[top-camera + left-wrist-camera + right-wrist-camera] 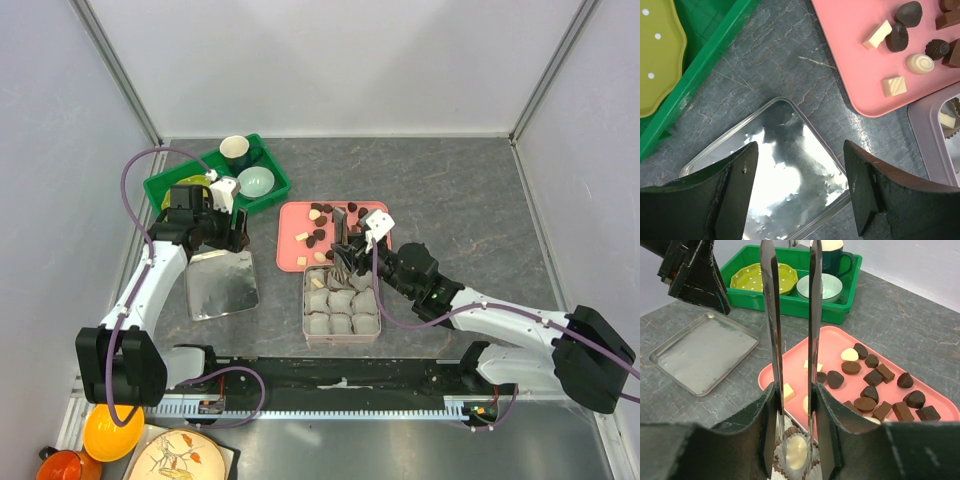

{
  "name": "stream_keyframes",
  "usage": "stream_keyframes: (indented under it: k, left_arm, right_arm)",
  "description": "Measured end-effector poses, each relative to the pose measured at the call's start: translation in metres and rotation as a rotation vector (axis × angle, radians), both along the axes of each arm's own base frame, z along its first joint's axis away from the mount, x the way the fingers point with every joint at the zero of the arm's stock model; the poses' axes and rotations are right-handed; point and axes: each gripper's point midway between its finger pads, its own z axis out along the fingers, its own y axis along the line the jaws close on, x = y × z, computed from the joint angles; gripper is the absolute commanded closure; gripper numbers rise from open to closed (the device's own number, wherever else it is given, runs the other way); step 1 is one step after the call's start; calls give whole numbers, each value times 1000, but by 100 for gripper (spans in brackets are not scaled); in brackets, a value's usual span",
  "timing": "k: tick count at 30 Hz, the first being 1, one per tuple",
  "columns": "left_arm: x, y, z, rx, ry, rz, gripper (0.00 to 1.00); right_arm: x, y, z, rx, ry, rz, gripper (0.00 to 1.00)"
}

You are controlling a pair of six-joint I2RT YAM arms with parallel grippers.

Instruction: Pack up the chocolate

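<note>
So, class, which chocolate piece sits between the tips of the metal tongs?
The cream-white oval piece in the paper cup, flanked by the tips of the tongs; the loose pieces lie farther off on the pink tray.

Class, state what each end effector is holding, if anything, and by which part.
Right end effector grips metal tongs across both arms, above the tips, which flank a white chocolate. Left end effector is open, holding nothing.
</note>
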Motion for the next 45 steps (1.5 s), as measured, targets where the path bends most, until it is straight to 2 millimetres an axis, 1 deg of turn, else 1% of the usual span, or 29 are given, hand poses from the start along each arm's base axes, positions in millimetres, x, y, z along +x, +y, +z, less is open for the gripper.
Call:
stream_keyframes:
  k: [5,12,18,21,23,24,26,28,30,33,35,36,39,41,43,45]
  left_arm:
    - [0,0,0,2,-1,-2,24]
    - [0,0,0,4,-2,-5,24]
    - [-1,0,2,1,-5,-7,23]
    - [-2,-5,7,-17,-5,-24,22]
    - [0,-9,18,-34,-19,-40,22]
    - [1,-12,24,-37,-28,-50,22]
    - [11,-23,46,-42,-71,-81,22]
    - [23,-43,71,-43,-126,-130,22]
    - [30,-68,92,-49,-175,-194,22]
    - [34,-96,110,-47,-212,-255,22]
    - [37,-111,115,-38,-221,-279,22]
    - [39,-114,115,-33,-220,-282,22]
    - [46,-117,112,-14,-209,-267,22]
    - [47,-117,111,-8,-200,-262,22]
    - [45,-119,111,0,-195,-260,22]
    - [41,-125,110,-1,-190,-276,22]
  right_arm:
    - [1,2,-3,2,8,-1,55]
    - [2,3,1,19,0,-1,55]
    - [2,3,3,25,-4,0,61]
    - [1,3,6,29,-8,2,61]
    - [0,4,11,37,-14,11,62]
    - [1,5,13,40,-16,12,62]
    - [1,9,22,52,-26,24,62]
    - [3,14,32,67,-39,34,62]
    - [4,21,38,76,-46,50,62]
    - [6,31,38,71,-42,75,62]
    - [8,38,36,62,-36,89,62]
    - [10,42,35,56,-34,97,62]
    - [16,53,35,45,-36,108,62]
    - [22,61,37,38,-43,113,62]
    - [27,67,38,35,-47,115,62]
    - [32,74,39,34,-52,118,62]
